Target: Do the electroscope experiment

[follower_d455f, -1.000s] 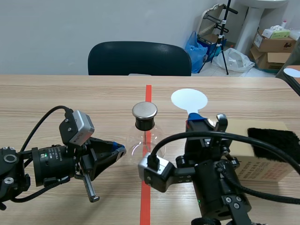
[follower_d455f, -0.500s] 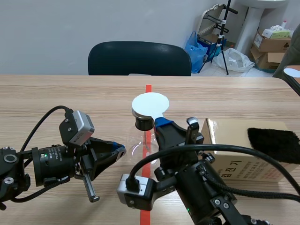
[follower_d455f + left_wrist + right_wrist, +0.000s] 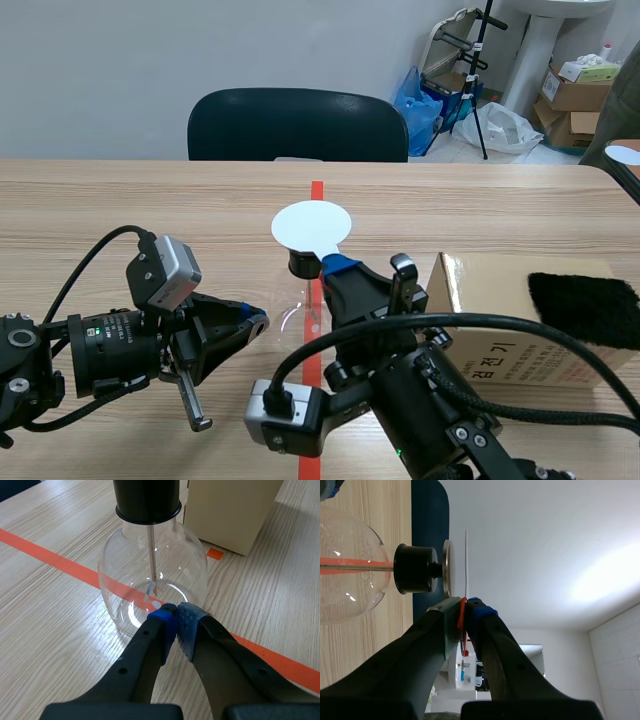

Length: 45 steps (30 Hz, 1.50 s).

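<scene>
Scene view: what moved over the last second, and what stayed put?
The right end effector, shut on the white disc, swung left, away from the cardboard box, and brought the disc over the metal cap of the electroscope flask, close above it. The left end effector stayed shut at the flask's base. The flask, box and black cloth did not move.

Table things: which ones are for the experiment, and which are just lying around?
For the job: flask, disc in the right gripper, left gripper by the flask.
Just lying about: box, chair, maybe the black cloth.
</scene>
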### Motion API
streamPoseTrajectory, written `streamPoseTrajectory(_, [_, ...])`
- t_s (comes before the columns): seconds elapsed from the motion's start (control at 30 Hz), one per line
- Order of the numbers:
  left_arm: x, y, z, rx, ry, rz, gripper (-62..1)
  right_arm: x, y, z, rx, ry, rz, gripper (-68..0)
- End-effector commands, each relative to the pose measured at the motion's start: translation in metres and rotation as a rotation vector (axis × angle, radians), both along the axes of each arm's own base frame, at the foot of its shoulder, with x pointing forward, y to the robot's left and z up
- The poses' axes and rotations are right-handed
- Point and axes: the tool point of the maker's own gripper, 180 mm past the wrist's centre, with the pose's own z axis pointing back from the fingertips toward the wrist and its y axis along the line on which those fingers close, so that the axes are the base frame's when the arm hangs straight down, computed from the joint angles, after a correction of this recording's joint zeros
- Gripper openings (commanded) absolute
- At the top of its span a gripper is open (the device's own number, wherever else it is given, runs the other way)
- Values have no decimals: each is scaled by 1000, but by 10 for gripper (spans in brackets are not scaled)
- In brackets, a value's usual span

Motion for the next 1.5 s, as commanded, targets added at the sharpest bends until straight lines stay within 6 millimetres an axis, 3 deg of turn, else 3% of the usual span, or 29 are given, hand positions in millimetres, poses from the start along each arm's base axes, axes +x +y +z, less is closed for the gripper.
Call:
streamPoseTrajectory(0.0, [6,-3,12,-30,-29,0,-580,4,0,14,13,-45,5,-665])
streamPoseTrajectory(1.13, [6,-3,12,-30,-29,0,-579,5,-1,13,14,-45,-2,-665])
streamPoseTrajectory(1.47, [6,-3,12,-30,-29,0,-579,18,-26,15,26,-46,-159,-665])
